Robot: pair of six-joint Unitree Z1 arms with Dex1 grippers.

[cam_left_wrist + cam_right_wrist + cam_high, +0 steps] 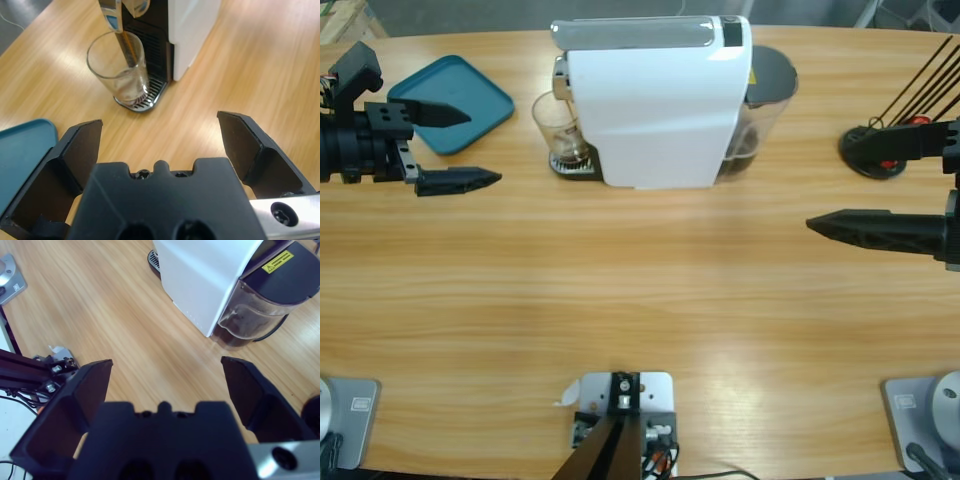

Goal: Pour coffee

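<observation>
The left gripper (pixel 460 147) reaches in slanting down from nine o'clock, jaws spread wide and empty. The glass (pixel 558 130) stands under the spout at the machine's (pixel 660 100) nine o'clock, apart. The right gripper (pixel 165 390) is open too, at three o'clock.

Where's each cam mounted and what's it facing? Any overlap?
High: fixed overhead, down on the long wooden table; both arms at the side edges.
Left wrist: along the open left gripper at the clear glass tumbler.
Right wrist: along the open right gripper at the white coffee machine.
All three share the machine; high and left wrist share the tumbler.
</observation>
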